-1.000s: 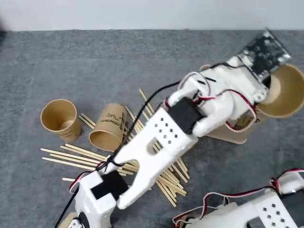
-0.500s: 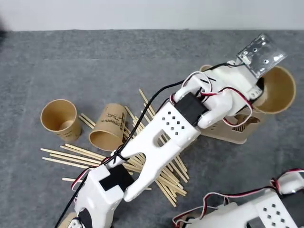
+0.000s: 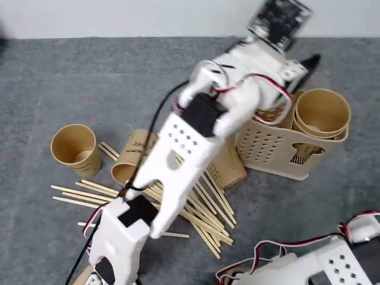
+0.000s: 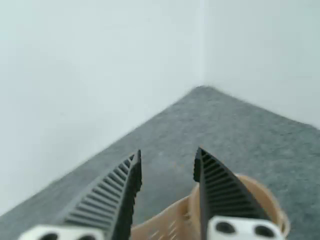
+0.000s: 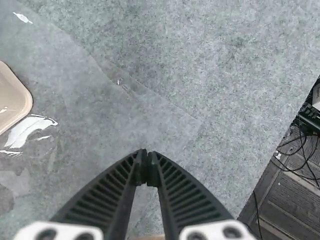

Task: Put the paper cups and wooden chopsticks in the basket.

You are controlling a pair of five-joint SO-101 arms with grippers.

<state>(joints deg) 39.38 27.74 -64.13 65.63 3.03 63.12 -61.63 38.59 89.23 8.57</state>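
Grey carpet point(image 3: 59, 77), perhaps felt, lies under the basket point(image 3: 267, 148) — white wall point(image 3: 119, 18) behind.

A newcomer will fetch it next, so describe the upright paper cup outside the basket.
On the grey mat, find the pile of wooden chopsticks beside the basket. Two paper cups sit at its far edge. Yours, the upright paper cup, is farther from the basket and stands mouth up; the tipped cup lies on its side.

Left arm point(image 3: 178, 148), right arm point(image 3: 332, 264): white shells, perforated panels, black servos, red-white-black cables; left gripper point(image 4: 168, 152) black, ribbed.
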